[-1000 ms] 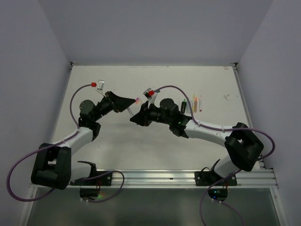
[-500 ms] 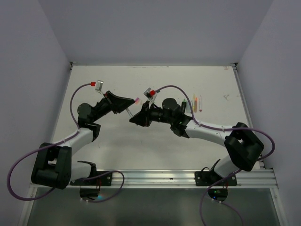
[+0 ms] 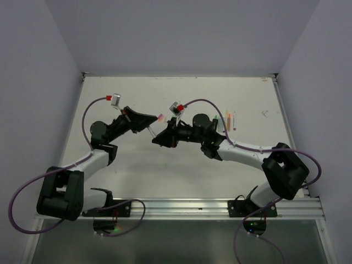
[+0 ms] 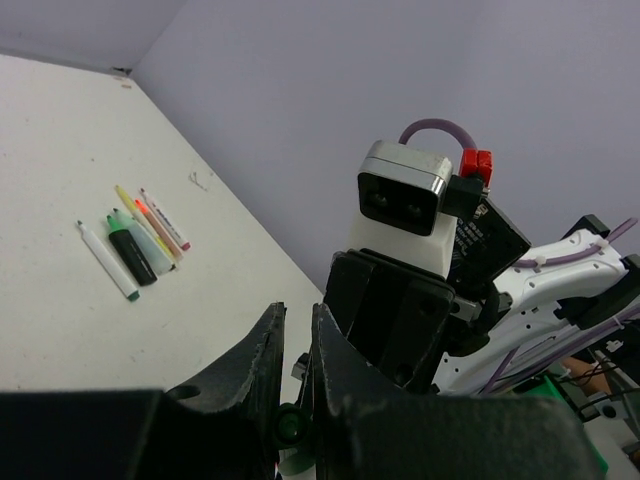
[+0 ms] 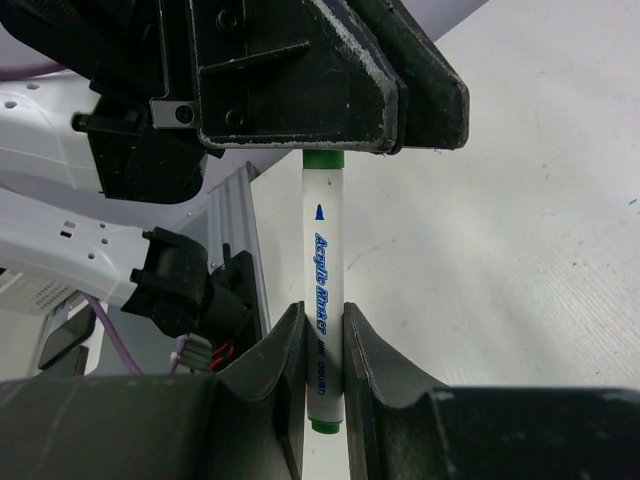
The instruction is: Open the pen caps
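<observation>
1. The left gripper (image 4: 297, 313) is clenching its fingers around the green cap (image 5: 323, 159) at one end of a white marker (image 5: 322, 250).
2. The marker is being held in the air above the table (image 3: 165, 93), bridging the gap between the two grippers.
3. The right gripper (image 5: 322, 314) is grasping the marker's barrel near its other end, with its jaws pressing on both sides.
4. Further right, the other pens (image 3: 224, 121) are lying side by side on the table, well apart from both grippers.
</observation>
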